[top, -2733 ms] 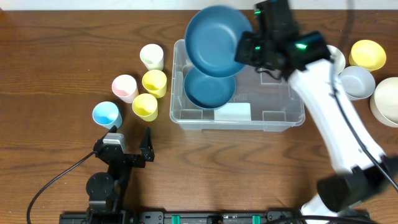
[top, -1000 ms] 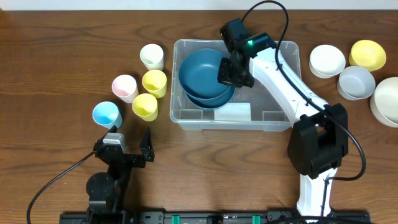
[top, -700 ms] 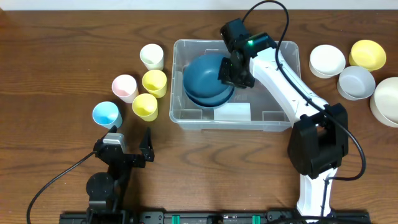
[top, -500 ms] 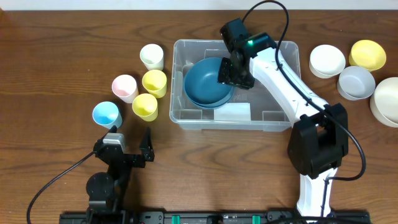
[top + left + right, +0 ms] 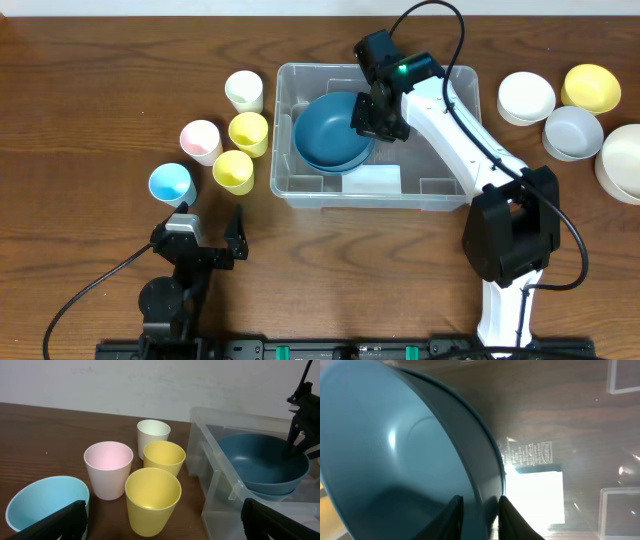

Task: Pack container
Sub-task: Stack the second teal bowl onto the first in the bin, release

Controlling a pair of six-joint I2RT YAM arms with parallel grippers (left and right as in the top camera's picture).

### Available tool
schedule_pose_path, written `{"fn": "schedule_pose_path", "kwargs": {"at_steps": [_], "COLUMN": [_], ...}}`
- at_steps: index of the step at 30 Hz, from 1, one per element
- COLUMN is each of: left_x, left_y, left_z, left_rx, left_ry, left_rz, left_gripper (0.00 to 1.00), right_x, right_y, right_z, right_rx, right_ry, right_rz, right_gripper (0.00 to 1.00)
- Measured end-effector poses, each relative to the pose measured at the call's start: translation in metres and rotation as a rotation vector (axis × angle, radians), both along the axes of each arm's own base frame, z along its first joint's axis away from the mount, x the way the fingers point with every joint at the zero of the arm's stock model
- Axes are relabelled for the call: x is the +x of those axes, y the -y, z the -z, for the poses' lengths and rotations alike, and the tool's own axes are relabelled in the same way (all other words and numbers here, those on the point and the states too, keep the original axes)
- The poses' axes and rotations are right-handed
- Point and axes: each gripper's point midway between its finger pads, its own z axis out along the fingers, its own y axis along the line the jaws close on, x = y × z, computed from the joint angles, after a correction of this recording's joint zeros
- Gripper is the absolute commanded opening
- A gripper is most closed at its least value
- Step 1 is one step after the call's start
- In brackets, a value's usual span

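The clear container point(image 5: 445, 192) stands mid-table with two dark blue bowls point(image 5: 328, 132) nested in its left half. My right gripper point(image 5: 364, 118) reaches down into it. In the right wrist view the upper blue bowl point(image 5: 395, 450) fills the left. The right gripper point(image 5: 480, 501) straddles that bowl's rim, one finger inside and one outside, narrowly open with a gap on each side. The container's white label point(image 5: 537, 492) shows just beyond. My left gripper point(image 5: 211, 215) rests wide open near the front edge, facing the cups and the container point(image 5: 216, 477).
Left of the container stand a cream cup point(image 5: 244, 90), two yellow cups point(image 5: 249, 131) point(image 5: 233, 171), a pink cup point(image 5: 200, 140) and a light blue cup point(image 5: 170, 183). At the far right sit white point(image 5: 526, 96), yellow point(image 5: 591, 86), grey point(image 5: 573, 131) and cream point(image 5: 626, 165) bowls.
The right arm brought the second blue bowl down from above the container into the first. The right jaws then parted from its rim and the bowl settled flatter. The left arm stayed still.
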Motion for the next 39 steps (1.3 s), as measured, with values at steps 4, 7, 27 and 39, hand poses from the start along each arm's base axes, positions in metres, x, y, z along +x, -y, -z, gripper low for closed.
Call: {"fn": "schedule_pose_path", "kwargs": {"at_steps": [4, 7, 27, 39], "left_x": [0.0, 0.0, 0.0, 0.0], "left_y": [-0.0001, -0.0001, -0.0001, -0.0001], "left_z": [0.0, 0.0, 0.0, 0.0], "left_rx": [0.0, 0.0, 0.0, 0.0], "left_ry": [0.0, 0.0, 0.0, 0.0], "left_rz": [0.0, 0.0, 0.0, 0.0], "left_gripper": [0.98, 0.98, 0.98, 0.98], "right_x": [0.0001, 0.0, -0.0004, -0.003], "right_y": [0.0006, 0.0006, 0.0074, 0.0029], "right_z": [0.0001, 0.0001, 0.0024, 0.0021], "right_rx": [-0.002, -0.003, 0.005, 0.033], "right_ry": [0.0, 0.0, -0.023, -0.037], "right_rz": [0.002, 0.0, 0.019, -0.001], "right_gripper": [0.09, 0.01, 0.01, 0.3]}}
